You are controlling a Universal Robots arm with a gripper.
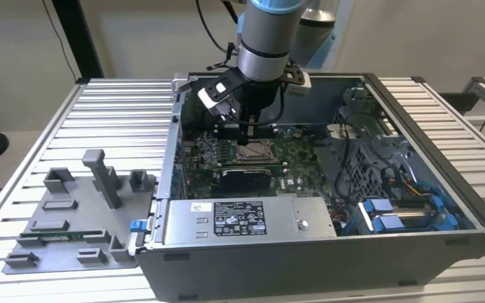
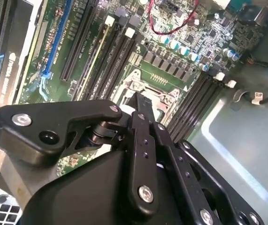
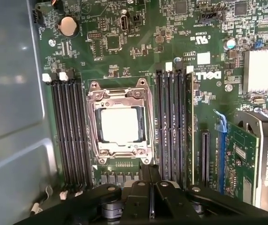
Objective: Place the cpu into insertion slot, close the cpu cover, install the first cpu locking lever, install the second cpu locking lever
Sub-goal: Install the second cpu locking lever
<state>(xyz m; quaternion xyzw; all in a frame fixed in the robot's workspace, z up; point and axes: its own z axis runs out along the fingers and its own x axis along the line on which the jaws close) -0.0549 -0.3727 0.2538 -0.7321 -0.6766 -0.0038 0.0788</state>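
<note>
Supporting surface: a desk [image 1: 116,104] of parallel silvery ribbed slats, seen in the exterior view. Two items rest directly on it. An open grey computer case [image 1: 310,259] occupies the middle of the desk and reaches towards the edge at the exterior view's right. A flat grey fixture plate [image 1: 70,237] bearing several upright grey blocks lies just beside the case, near the desk's corner at the exterior view's lower left.
</note>
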